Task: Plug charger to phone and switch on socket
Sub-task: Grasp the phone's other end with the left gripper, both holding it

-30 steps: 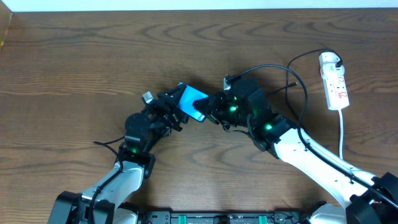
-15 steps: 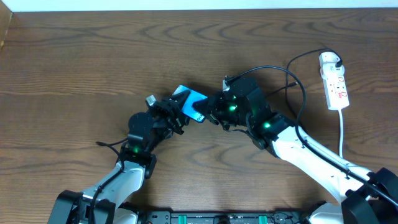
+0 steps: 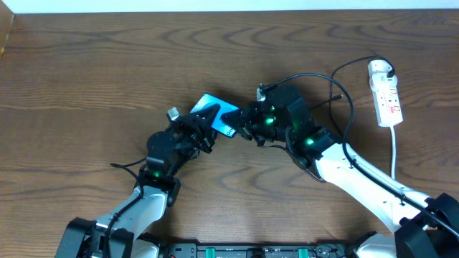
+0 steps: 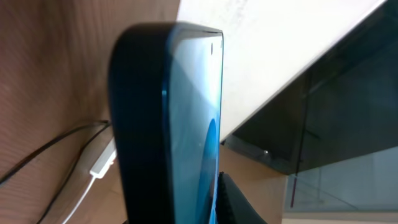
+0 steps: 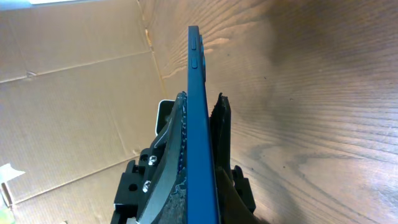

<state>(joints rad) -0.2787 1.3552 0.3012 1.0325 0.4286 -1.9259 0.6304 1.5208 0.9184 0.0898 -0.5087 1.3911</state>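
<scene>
The phone (image 3: 214,110), with a bright blue screen, is held off the table at mid table between both grippers. My left gripper (image 3: 204,126) is shut on its lower left part. My right gripper (image 3: 239,123) is shut on its right end. In the left wrist view the phone (image 4: 168,106) shows edge-on with a jaw pad against its screen. In the right wrist view the phone (image 5: 198,56) stands edge-on between my fingers (image 5: 200,118). The white socket (image 3: 387,97) lies at the far right, with the white plug (image 3: 380,69) in its top end. The black charger cable (image 3: 343,86) loops from there toward the right arm; its tip is not clear.
The thick white cord (image 3: 394,150) runs down from the socket toward the front edge. A thin white lead and a dark wire (image 4: 81,168) lie on the wood behind the phone in the left wrist view. A cardboard wall (image 5: 74,93) stands beyond the table.
The phone has shifted slightly left and tilted so that more of its blue screen faces up. Both grippers moved with it and kept hold.
</scene>
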